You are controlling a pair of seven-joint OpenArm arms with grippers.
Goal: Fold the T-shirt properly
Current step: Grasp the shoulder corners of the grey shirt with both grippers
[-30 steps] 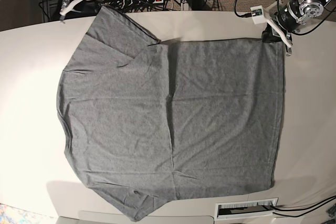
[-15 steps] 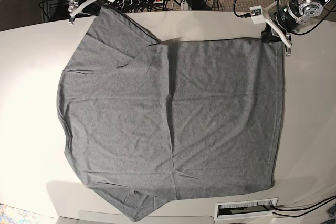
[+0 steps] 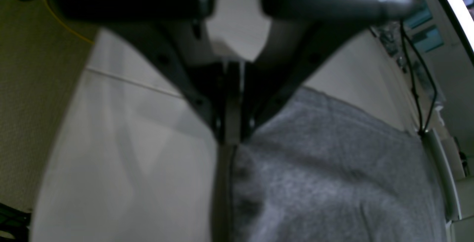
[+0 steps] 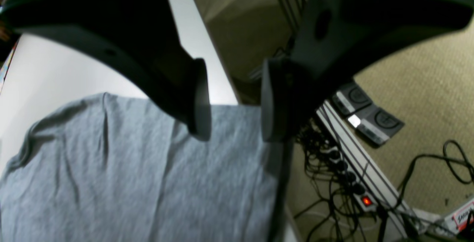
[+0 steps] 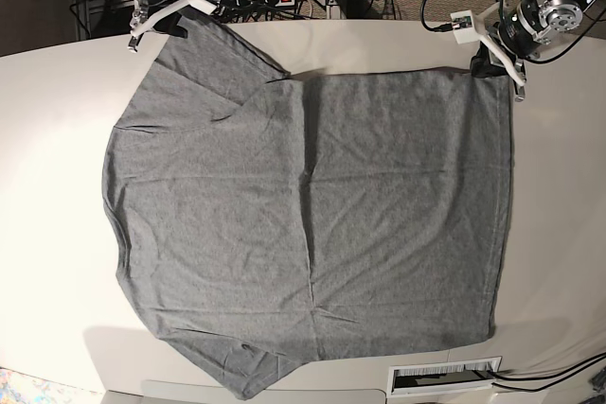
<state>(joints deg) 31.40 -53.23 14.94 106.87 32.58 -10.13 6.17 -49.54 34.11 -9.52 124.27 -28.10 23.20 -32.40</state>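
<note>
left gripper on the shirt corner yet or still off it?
Touching. In the left wrist view the left gripper has its jaws shut, pinching the T-shirt right at its corner edge, with fabric running straight out from the fingertips.

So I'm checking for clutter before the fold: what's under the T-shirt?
The T-shirt lies spread flat on the white table, which shows all around it. No lump suggests anything beneath, but the covered tabletop itself can't be seen.

Left gripper reaches down at the far table edge with jaws pressed together, while right gripper hovers at the opposite far corner, jaws parted.
</note>
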